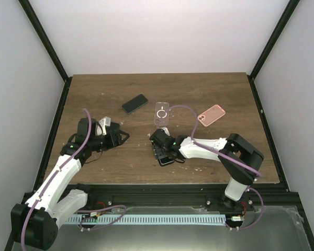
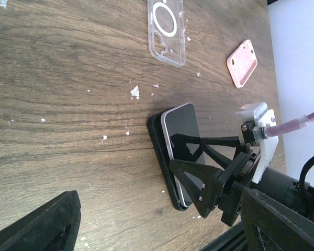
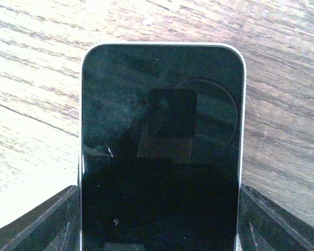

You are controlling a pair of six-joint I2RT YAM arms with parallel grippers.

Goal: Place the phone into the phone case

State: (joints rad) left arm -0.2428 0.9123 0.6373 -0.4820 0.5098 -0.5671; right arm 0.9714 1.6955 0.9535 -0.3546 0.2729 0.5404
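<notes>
The phone point(image 3: 159, 130), black screen with a silver rim, sits between the fingers of my right gripper point(image 3: 159, 209), which press on both long edges. In the left wrist view the phone point(image 2: 182, 141) lies on a black phone case point(image 2: 158, 137), whose rim shows along its left side. From above, my right gripper point(image 1: 165, 151) is just left of the table's middle. My left gripper point(image 1: 123, 137) hovers to the left of it, open and empty. Its fingers point(image 2: 42, 227) frame the bottom of its own view.
A clear case with a white ring point(image 1: 161, 113) lies behind the right gripper. A pink case point(image 1: 211, 115) is to its right. A dark phone-shaped slab point(image 1: 134, 103) lies further back left. White crumbs point(image 2: 135, 93) dot the wooden table point(image 1: 94, 94).
</notes>
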